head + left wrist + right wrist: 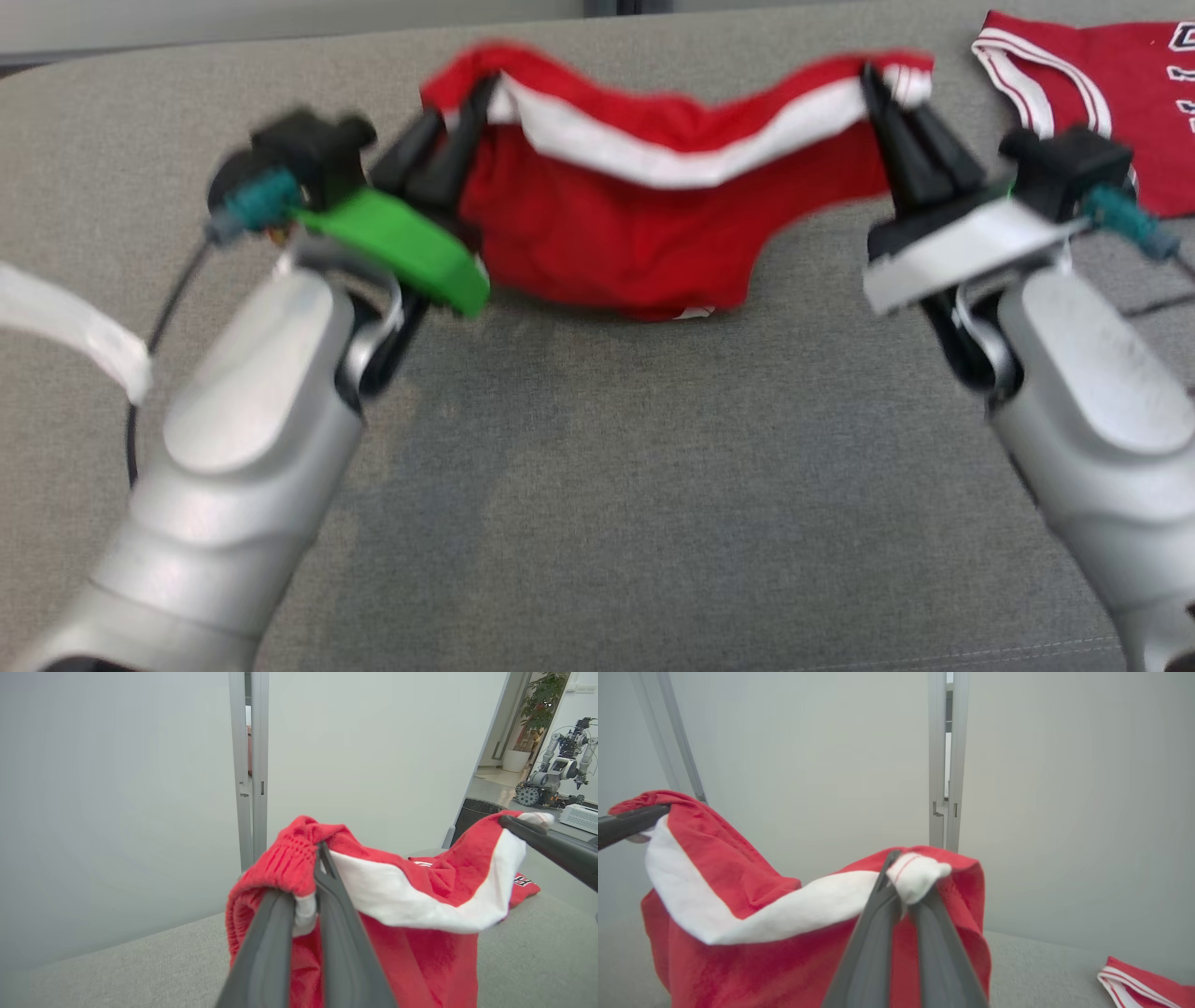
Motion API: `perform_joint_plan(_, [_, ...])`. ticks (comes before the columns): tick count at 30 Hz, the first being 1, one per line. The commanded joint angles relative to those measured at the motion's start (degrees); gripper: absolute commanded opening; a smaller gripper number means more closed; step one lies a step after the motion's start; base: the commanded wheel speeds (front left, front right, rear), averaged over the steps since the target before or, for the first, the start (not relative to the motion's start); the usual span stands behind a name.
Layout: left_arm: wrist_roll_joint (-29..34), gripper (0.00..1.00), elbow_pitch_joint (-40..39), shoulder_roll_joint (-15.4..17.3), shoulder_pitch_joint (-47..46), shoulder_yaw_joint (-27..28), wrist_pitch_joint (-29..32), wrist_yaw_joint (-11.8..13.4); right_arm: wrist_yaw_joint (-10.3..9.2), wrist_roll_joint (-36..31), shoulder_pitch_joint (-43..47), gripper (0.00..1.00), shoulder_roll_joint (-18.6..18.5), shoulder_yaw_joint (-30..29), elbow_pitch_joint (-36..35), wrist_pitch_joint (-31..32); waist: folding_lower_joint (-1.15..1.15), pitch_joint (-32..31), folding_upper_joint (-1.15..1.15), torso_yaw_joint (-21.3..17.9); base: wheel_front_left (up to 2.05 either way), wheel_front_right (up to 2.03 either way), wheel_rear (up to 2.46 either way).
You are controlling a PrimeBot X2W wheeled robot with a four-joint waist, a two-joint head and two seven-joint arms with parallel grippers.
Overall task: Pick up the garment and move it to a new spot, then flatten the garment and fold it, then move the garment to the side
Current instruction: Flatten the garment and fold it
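my left gripper [467,107] is clamped on one upper corner of the red garment [616,224], and my right gripper [887,93] is pinched tight on the opposite corner. the cloth hangs between them, its white band sagging in the middle, over the grey upholstered surface [597,467]. a red jersey [1102,84] with white trim lies flat at the far right, apart.

Grey fabric surface [597,523]; pale wall panels [117,788].
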Motion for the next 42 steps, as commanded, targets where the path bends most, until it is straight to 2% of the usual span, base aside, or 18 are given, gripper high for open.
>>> perform_joint_plan(1, [-1.1, 0.0, 0.8, -0.3, -5.1, 0.5, 0.9, -0.1, -0.06, 1.3, -5.4, 0.0, -0.3, 0.5, 1.9, 0.1, 0.0, 5.8, 0.0, 0.2, 0.0, 0.0, 0.0])
perform_joint_plan(6, [-5.4, 0.0, 6.6, -1.8, -24.7, 2.2, 3.5, -0.1, -0.06, 8.6, -26.6, 0.0, 0.4, -0.3, 11.4, 2.3, 0.0, 12.3, 0.0, -0.5, 0.0, 0.0, 0.0])
perform_joint_plan(10, [-6.5, 0.0, 12.1, -2.5, -37.1, 1.8, 4.0, -0.1, -0.04, 13.3, -40.2, 0.0, 2.1, -0.4, 16.8, 2.9, 0.0, 15.4, 0.0, -1.9, 0.0, 0.0, 0.0])
perform_joint_plan(16, [-9.5, 0.0, 16.5, -4.0, -49.6, 0.4, 1.3, -0.1, -0.06, 16.0, -52.8, 0.0, 0.7, 1.7, 21.3, 1.6, 0.0, 17.0, 0.0, -2.3, 0.0, 0.0, 0.0])
perform_joint_plan(19, [-10.8, 0.0, 17.8, -4.2, -50.6, -1.7, -0.7, -0.1, -0.06, 17.0, -53.5, 0.0, -0.5, 4.5, 22.2, 0.9, 0.0, 17.3, 0.0, -2.0, 0.0, 0.0, 0.0])
perform_joint_plan(25, [-13.2, 0.0, 17.7, -2.9, -41.9, -6.3, -4.5, -0.1, -0.06, 19.6, -45.6, 0.0, -3.3, 11.6, 21.9, 0.1, 0.0, 16.6, 0.0, -1.7, 0.0, 0.0, 0.0])
perform_joint_plan(30, [-16.0, 0.0, 15.4, -3.0, -27.0, -6.7, -6.0, -0.1, -0.03, 21.3, -33.8, 0.0, -6.2, 16.7, 17.8, -0.1, 0.0, 14.7, 0.0, -1.3, 0.0, 0.0, 0.0])
perform_joint_plan(32, [-15.1, 0.0, 13.3, -2.6, -21.1, -5.8, -6.1, -0.1, -0.06, 21.1, -28.1, 0.0, -7.5, 17.6, 15.2, -0.1, 0.0, 13.8, 0.0, -1.2, 0.0, 0.0, 0.0])
perform_joint_plan(38, [-10.0, 0.0, 4.9, -1.2, -1.4, -2.1, -6.0, 1.1, -0.06, 22.3, -11.5, 0.0, -10.3, 15.8, 6.7, -0.1, 0.0, 10.6, 0.0, -1.6, 0.0, 0.0, 0.0])
perform_joint_plan(42, [-6.5, 0.0, 0.8, -0.1, 10.0, -2.4, -6.0, 1.9, -0.05, 22.5, -0.5, 0.0, -11.6, 13.2, 1.7, -0.1, 0.0, 8.0, 0.0, -1.4, 0.0, 0.0, 0.0])
